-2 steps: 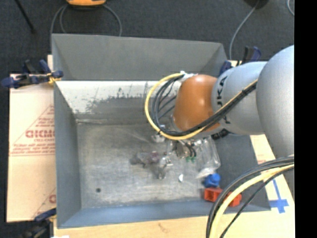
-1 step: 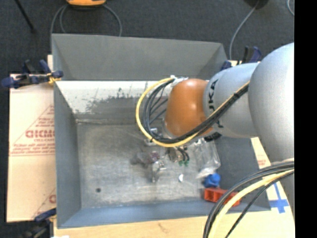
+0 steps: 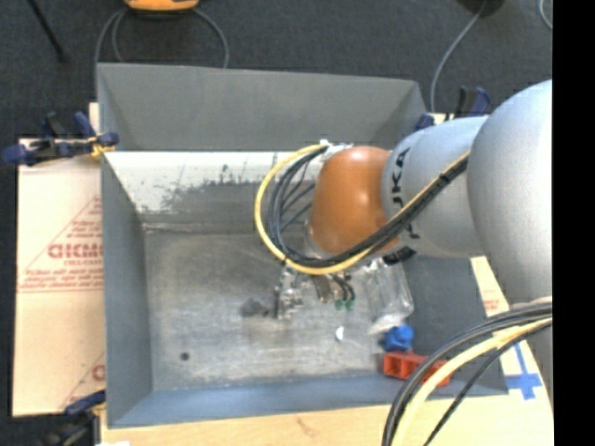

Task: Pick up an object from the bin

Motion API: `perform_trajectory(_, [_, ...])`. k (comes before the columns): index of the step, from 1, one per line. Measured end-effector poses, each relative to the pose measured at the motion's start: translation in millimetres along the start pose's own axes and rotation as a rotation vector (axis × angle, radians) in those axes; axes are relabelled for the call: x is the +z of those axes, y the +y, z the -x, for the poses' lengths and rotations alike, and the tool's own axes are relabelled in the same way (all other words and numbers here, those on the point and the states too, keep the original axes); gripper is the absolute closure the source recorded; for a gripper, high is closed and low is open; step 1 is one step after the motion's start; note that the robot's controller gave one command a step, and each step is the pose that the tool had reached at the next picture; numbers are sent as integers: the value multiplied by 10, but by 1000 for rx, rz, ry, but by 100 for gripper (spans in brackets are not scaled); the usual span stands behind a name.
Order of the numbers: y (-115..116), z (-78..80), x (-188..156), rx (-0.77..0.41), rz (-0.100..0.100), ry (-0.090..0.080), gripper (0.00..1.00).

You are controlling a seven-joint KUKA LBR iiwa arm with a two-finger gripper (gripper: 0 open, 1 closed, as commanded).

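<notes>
1. The grey metal bin stands on light cardboard. Its base is scuffed and mostly bare.
2. The arm reaches in from the right, with its orange wrist cover and yellow cables over mid-bin.
3. The claw hangs low near the bin's centre, close to the base. Released or clenched, I cannot tell.
4. To its right lies a clear plastic piece. Nearer the front right corner lie a blue piece and a red piece.
</notes>
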State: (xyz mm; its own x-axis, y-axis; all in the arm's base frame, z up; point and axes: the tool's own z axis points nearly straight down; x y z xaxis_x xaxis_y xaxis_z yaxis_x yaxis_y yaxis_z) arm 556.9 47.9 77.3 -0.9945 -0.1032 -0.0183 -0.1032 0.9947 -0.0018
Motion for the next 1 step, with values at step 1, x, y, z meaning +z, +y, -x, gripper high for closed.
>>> perform_trajectory(1, [141,128,-1226,-160,1,6,100])
